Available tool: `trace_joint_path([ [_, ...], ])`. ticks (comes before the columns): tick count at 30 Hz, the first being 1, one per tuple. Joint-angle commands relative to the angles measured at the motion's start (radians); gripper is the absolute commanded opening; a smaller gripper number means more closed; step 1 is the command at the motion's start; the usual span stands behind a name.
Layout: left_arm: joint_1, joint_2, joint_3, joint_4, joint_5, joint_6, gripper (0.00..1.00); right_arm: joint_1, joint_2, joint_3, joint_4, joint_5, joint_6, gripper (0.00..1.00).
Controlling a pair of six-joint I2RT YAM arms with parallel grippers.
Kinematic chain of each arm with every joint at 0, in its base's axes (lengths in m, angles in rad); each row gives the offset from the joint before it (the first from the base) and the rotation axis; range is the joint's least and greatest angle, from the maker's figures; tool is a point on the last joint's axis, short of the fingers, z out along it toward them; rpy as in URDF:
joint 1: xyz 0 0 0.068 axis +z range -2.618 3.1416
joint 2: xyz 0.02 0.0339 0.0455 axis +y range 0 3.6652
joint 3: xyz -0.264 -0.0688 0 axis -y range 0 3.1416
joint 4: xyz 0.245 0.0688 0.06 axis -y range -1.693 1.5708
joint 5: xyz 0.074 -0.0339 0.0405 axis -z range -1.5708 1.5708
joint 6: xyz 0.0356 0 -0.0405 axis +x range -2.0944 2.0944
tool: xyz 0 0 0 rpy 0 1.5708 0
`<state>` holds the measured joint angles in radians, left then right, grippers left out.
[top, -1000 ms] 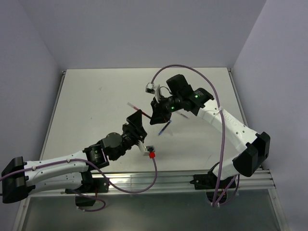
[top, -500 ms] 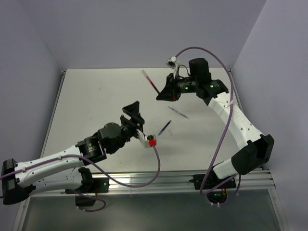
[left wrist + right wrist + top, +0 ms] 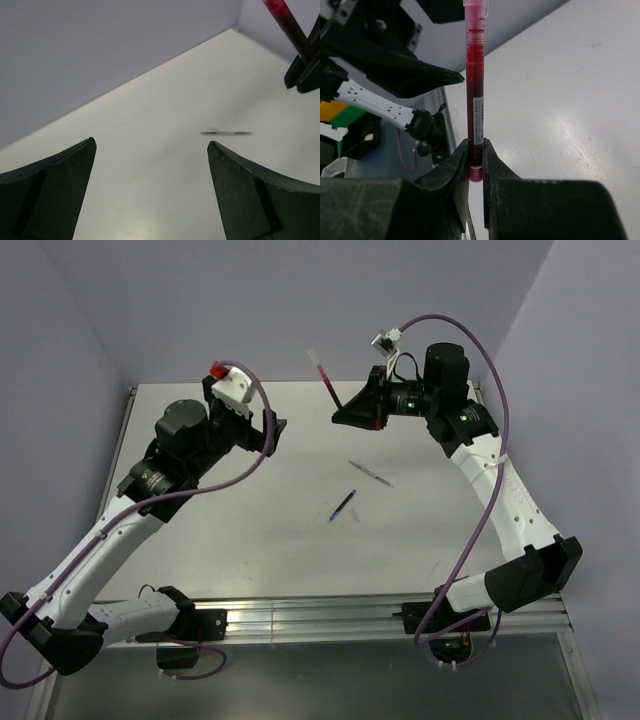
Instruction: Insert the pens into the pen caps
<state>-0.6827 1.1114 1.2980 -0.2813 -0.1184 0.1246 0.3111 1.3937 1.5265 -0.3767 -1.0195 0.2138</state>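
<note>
The right gripper (image 3: 476, 155) is pinching the lower end of the red pen (image 3: 475, 90), holding it aloft over the far part of the table (image 3: 220, 530). The left gripper (image 3: 150, 150) is hanging wide open and empty, with the blue pen (image 3: 343, 505) and pale pen (image 3: 371, 473) lying mid-table.

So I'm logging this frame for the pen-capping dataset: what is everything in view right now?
Red pen: one, red, upright in the right fingers, lifted off the table.
Blue pen: one, blue, lying mid-table.
Pale pen: one, clear-grey, lying just beyond the blue pen, not touching it.
Loose caps: none that I can make out.
Table: one, white.
Left fingers: two, black, spread open, empty, raised over the far left of the table.
Right fingers: two, black, shut on the red pen's lower end.
</note>
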Motion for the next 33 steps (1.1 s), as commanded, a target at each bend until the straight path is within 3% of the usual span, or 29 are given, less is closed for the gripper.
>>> trace_joint_path([
  [1,0.054,-0.051,0.014,0.072,0.247,-0.388,0.99,-0.004,-0.056,0.018,0.149,-0.071,0.091,0.0],
  [5,0.06,-0.094,-0.051,0.258,0.368,-0.583,0.99,-0.004,-0.084,-0.074,0.434,-0.105,0.312,0.0],
  [9,0.074,-0.064,-0.051,0.367,0.515,-0.758,0.81,0.009,-0.096,-0.16,0.657,-0.131,0.49,0.0],
  [11,0.077,-0.05,-0.075,0.485,0.559,-0.857,0.79,0.031,-0.094,-0.181,0.714,-0.133,0.533,0.0],
  [20,0.078,0.024,-0.091,0.655,0.58,-0.95,0.76,0.1,-0.117,-0.219,0.779,-0.145,0.593,0.0],
  [25,0.08,0.034,-0.068,0.64,0.553,-0.948,0.75,0.123,-0.128,-0.255,0.788,-0.146,0.596,0.0],
  [33,0.086,0.038,-0.051,0.668,0.571,-0.942,0.54,0.14,-0.13,-0.279,0.803,-0.145,0.613,0.0],
])
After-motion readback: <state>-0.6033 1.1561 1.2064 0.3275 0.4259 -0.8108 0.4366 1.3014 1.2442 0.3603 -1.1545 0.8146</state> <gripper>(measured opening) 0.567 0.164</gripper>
